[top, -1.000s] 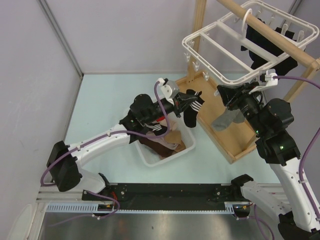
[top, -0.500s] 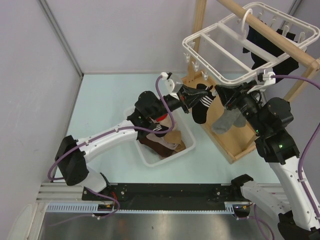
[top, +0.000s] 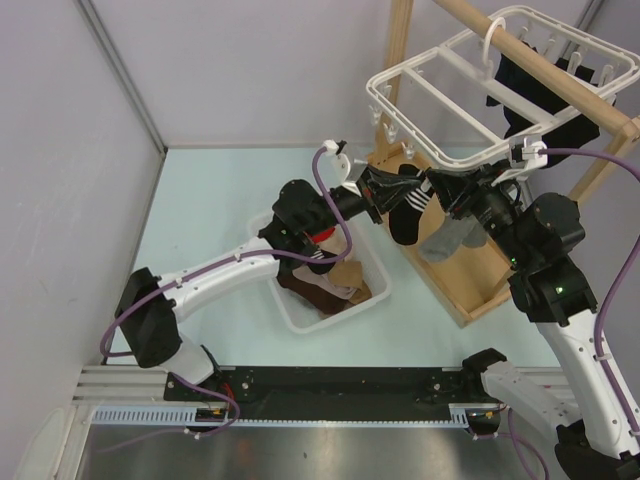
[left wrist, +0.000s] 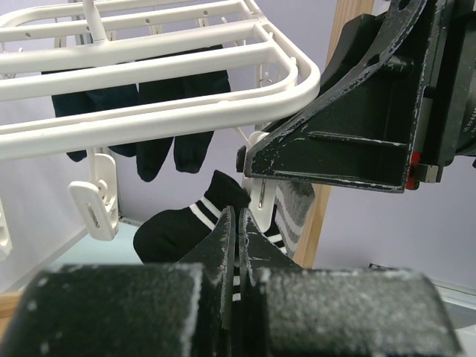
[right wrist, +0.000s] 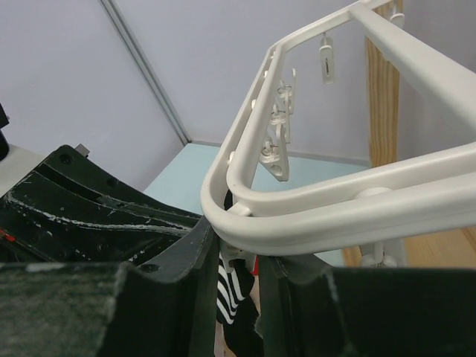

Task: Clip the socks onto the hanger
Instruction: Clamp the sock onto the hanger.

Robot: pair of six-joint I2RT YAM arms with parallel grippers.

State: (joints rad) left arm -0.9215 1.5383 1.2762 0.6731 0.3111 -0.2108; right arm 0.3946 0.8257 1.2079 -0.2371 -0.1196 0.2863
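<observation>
Step in hand: clipping the black sock (left wrist: 175,227) with white stripes to the near corner of the hanger (left wrist: 149,119).

The left pincer (left wrist: 236,219) is squeezed tight on that sock's striped cuff, jaws together with only fabric between them. It holds the cuff up just under the hanger's corner rail, and the foot hangs free below.

The right pincer (top: 452,190) sits at the same corner, right opposite the left one. Its jaws stand at a narrow gap on either side of a small clip (right wrist: 239,255) under the rail. We think it is pinching the clip open, but the wrist view is crowded and we can't confirm the clip's mouth is open.

A grey sock (top: 447,235) hangs just below the right pincer. We can't tell whether it is clipped or only draped.

Dark socks (top: 520,85) are already pegged at the hanger's far side. More socks lie in the white basket (top: 290,315) on the desk (top: 210,200), so we judge the task partly done.

Next move, as we judge it:
- The left arm feeds the cuff edge up into the clip's mouth.
- The right pincer lets the clip bite.
- The left pincer lets go only after that.

Risk: the hanger swings freely, so a push could move the clip off line.
</observation>
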